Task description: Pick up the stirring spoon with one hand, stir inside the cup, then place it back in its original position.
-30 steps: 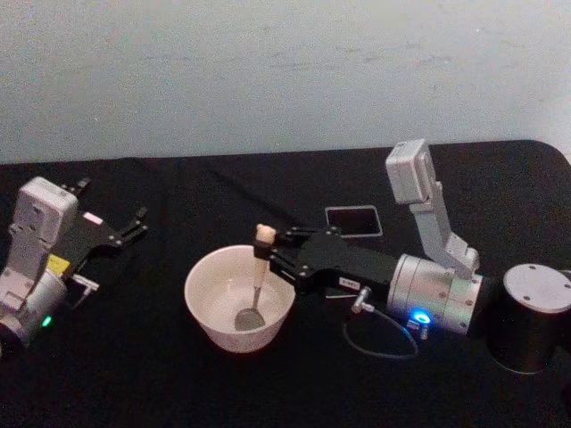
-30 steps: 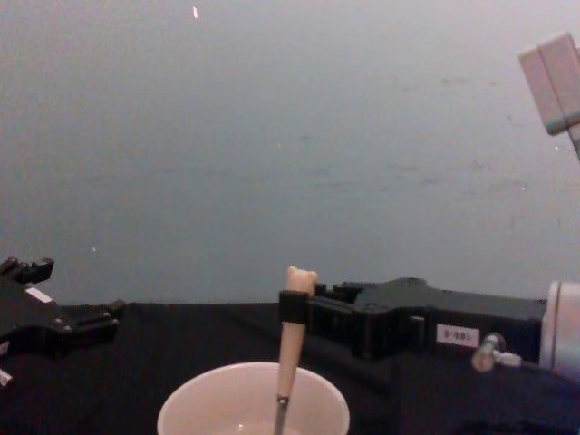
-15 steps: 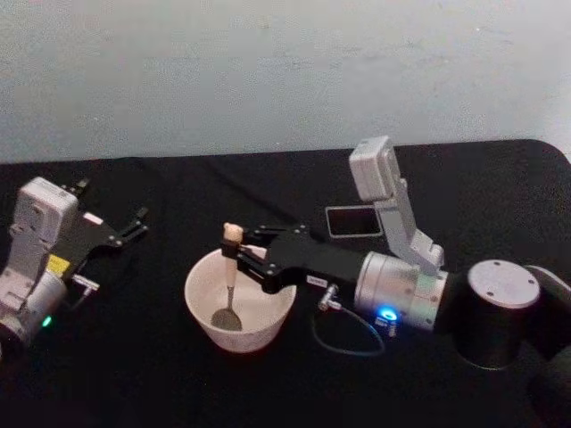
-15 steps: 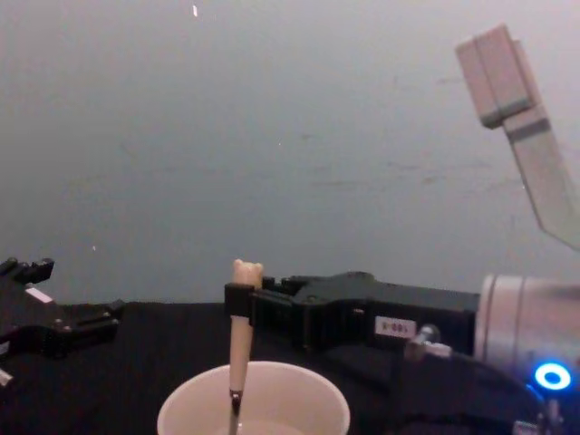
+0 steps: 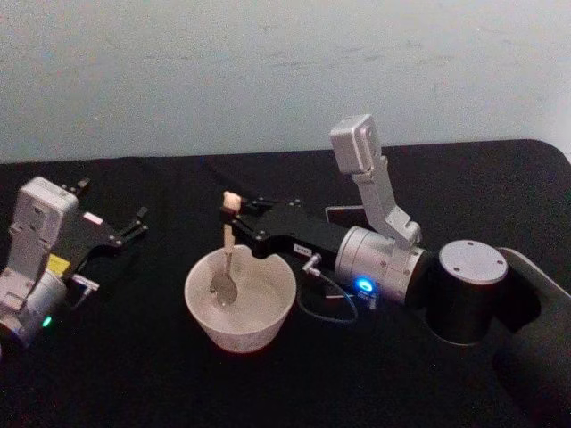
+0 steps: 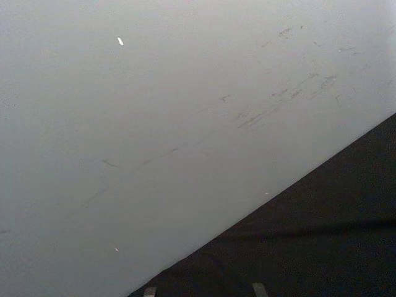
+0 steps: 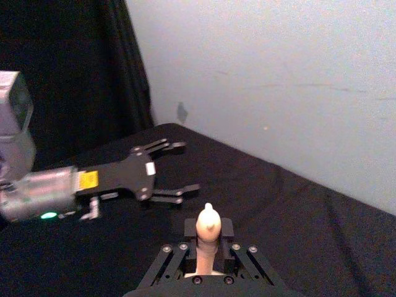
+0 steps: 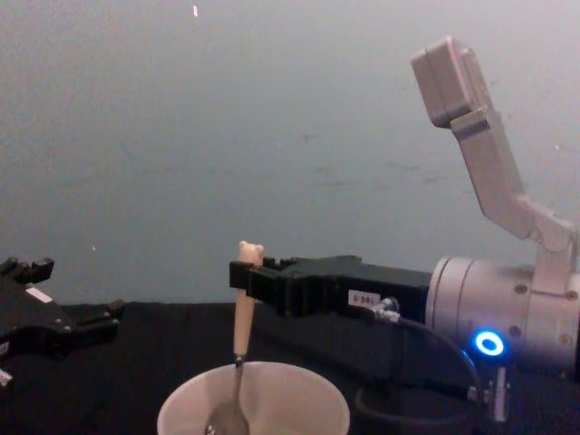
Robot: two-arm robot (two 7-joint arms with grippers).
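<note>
1. Far on your left, the left gripper (image 5: 128,228) lies low over the black-covered bench (image 5: 178,383), well apart from the action. Its dark fingers are spread wide and grasp nothing. The right wrist view shows that open fork (image 7: 178,168) plainly, and it sits at the left edge of the chest view (image 8: 63,324).
2. Next comes the wide, round cream-white cup (image 5: 241,334), standing on the bench near the middle; from the chest view you see its thin rim (image 8: 299,385) side-on.
3. In it stands the slim spoon with the shiny metal bowl, thin dark neck and cream-beige, bear-topped handle (image 5: 227,254). It is almost upright, and its bowl dips below the rim on the cup's left side (image 8: 241,317).
4. The right gripper (image 5: 234,218) reaches in level from the right, clenched on the spoon handle just under the bear head (image 7: 208,226).
5. Further right and behind that arm, a corner of the small dark grey square holder (image 5: 342,214) peeks out, apart from the cup.
</note>
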